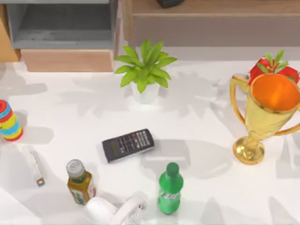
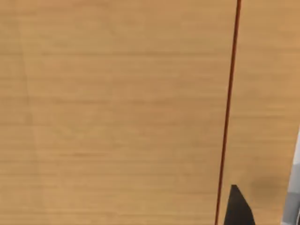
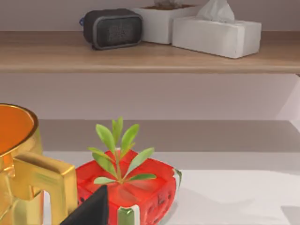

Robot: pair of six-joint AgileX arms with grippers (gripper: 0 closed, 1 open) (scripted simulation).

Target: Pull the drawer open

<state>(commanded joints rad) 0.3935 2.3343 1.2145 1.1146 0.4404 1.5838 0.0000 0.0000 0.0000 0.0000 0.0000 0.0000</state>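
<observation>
The place was a rendered tabletop scene made to look like a home or a small office, not a real room. A smooth white table (image 1: 201, 117) carried an unrelated mix of household things: a potted plant (image 1: 144, 70), a calculator (image 1: 128, 145), a green bottle (image 1: 169, 189), a tea bottle (image 1: 80, 182), a gold trophy (image 1: 265, 115), a striped toy (image 1: 9, 121) and a small plant in a red pot (image 3: 129, 187). Along the far edge stood light-wood furniture, a drawer (image 1: 63, 35) with grey walls and a longer unit (image 1: 215, 21). A wooden shelf (image 3: 150, 56) held a dark speaker (image 3: 112, 28) and a tissue box (image 3: 215, 33).
</observation>
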